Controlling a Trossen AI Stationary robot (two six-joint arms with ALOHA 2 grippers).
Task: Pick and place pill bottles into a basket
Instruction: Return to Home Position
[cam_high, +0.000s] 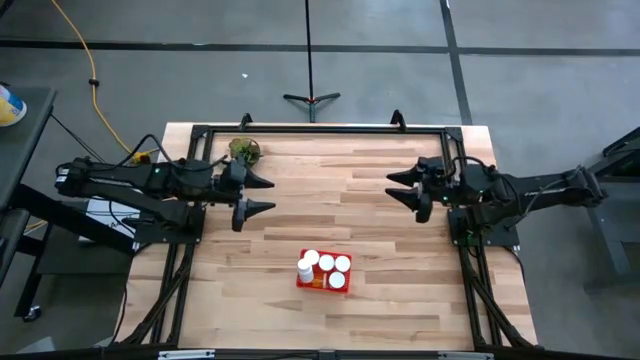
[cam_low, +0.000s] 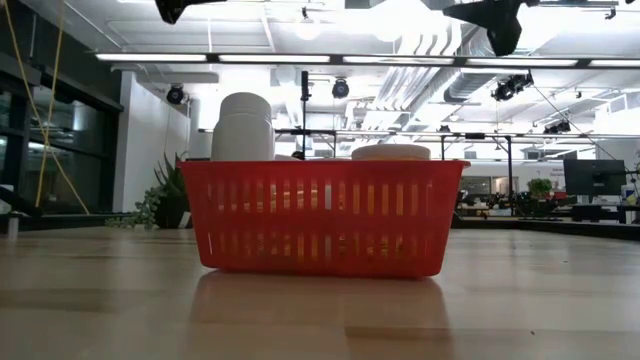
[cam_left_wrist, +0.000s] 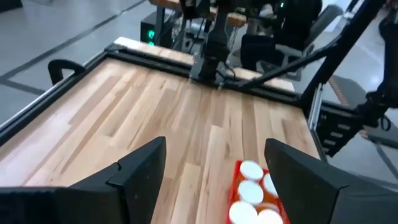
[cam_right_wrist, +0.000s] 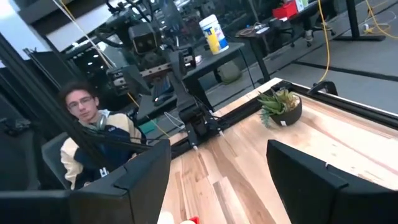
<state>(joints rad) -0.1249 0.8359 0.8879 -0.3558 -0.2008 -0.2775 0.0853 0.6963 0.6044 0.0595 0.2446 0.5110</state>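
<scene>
The red basket (cam_high: 320, 287) stands on the table near its front edge, midway between the two arms. Several pill bottles (cam_high: 326, 263) stand upright inside it, showing their white caps. In the low view a whitish bottle (cam_low: 245, 125) rises above the basket's (cam_low: 322, 215) rim at its left end. My left gripper (cam_high: 268, 195) hovers open over the table's left part, pointing toward the right edge. My right gripper (cam_high: 392, 187) hovers open over the right part, pointing toward the left edge. Both are clear of the basket, with nothing between their fingers (cam_left_wrist: 143, 168) (cam_right_wrist: 149, 168).
A small green plant in a pot (cam_high: 245, 151) stands at the table's far left corner, just behind my left gripper. A dark frame (cam_high: 320, 128) runs along the table's far edge and sides. A person (cam_right_wrist: 93, 134) sits beyond the table's left side.
</scene>
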